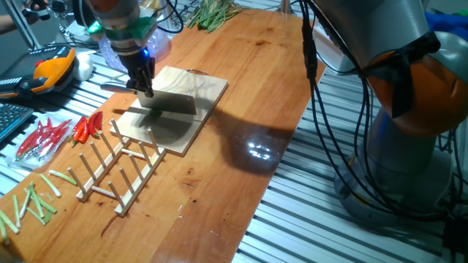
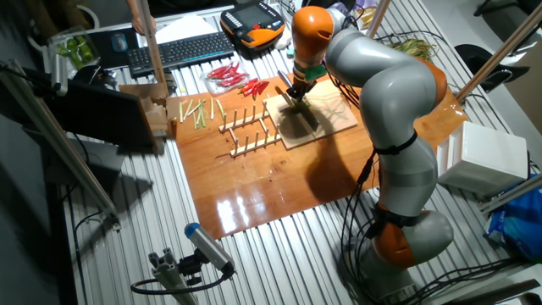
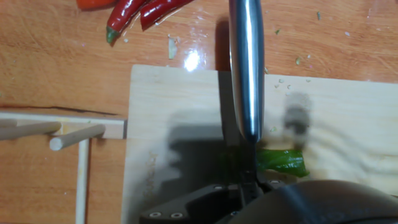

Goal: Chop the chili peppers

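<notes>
A green chili pepper (image 3: 283, 162) lies on the pale wooden cutting board (image 3: 174, 106), seen most clearly in the hand view. My gripper (image 3: 245, 185) is shut on the handle of a steel cleaver (image 3: 245, 62), whose blade stands edge-down across the chili. In one fixed view the gripper (image 1: 145, 88) holds the cleaver (image 1: 172, 104) low over the board (image 1: 201, 88), and the chili shows below the blade. The other fixed view shows the gripper (image 2: 294, 93) and cleaver (image 2: 305, 114) above the board (image 2: 334, 114).
Red chilies (image 1: 88, 128) lie left of the board, also in the hand view (image 3: 134, 12). A wooden peg rack (image 1: 121, 164) touches the board's front edge. Pale green sticks (image 1: 29, 201) lie at the near left. A teach pendant (image 1: 47, 69) and keyboard (image 2: 174, 51) sit beyond.
</notes>
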`<act>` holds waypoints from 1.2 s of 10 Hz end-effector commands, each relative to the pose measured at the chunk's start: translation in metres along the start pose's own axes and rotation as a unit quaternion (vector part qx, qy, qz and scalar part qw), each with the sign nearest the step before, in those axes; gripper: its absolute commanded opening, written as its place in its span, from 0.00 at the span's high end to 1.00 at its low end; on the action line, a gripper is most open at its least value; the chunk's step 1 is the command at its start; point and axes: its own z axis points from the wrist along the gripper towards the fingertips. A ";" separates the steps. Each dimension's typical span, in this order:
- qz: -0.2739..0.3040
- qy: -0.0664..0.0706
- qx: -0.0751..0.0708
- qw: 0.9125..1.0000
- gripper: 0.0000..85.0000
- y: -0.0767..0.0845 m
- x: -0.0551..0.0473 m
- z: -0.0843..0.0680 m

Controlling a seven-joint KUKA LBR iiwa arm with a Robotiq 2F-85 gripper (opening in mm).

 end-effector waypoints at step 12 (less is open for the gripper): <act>0.003 -0.001 -0.010 1.000 1.00 -0.003 0.001 -0.013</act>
